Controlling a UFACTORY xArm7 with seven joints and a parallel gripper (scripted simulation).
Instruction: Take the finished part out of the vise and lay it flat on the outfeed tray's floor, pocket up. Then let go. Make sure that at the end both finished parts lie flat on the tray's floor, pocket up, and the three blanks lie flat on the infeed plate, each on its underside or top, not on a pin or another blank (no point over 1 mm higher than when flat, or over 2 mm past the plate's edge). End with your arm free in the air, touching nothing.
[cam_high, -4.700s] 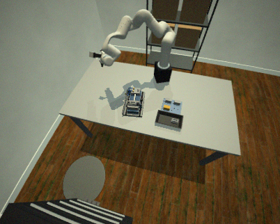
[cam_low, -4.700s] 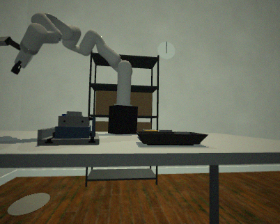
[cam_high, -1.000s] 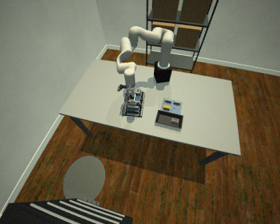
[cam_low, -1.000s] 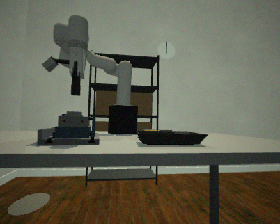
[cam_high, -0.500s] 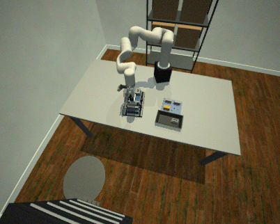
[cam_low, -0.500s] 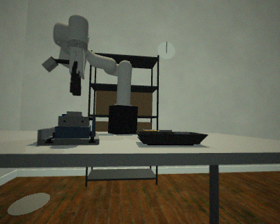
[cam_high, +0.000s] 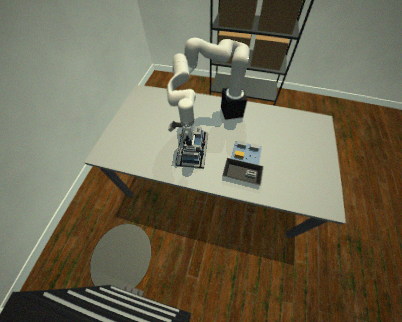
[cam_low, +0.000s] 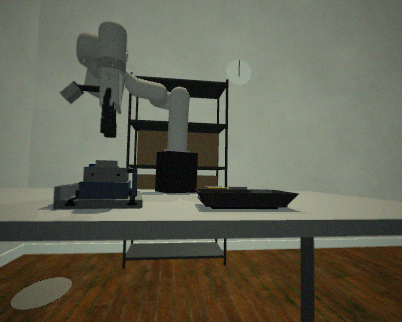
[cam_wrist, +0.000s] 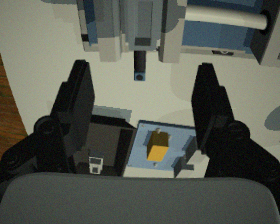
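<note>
No text, label, brand, number or sign can be read in any view. The wall clock (cam_low: 238, 72), in the upper middle of the exterior view, shows a plain face with one dark hand and no numerals. The shelf boxes (cam_high: 270, 52) are unmarked.

White rectangular bench (cam_high: 300, 150) on dark legs, standing on brown wood-plank floor (cam_high: 225, 270). Black metal shelf rack (cam_low: 226, 130) behind it against grey wall, brown cardboard boxes (cam_high: 270, 52) on its shelves. Round white wall clock (cam_low: 238, 72). Grey round disc (cam_high: 121, 255) on floor.
</note>
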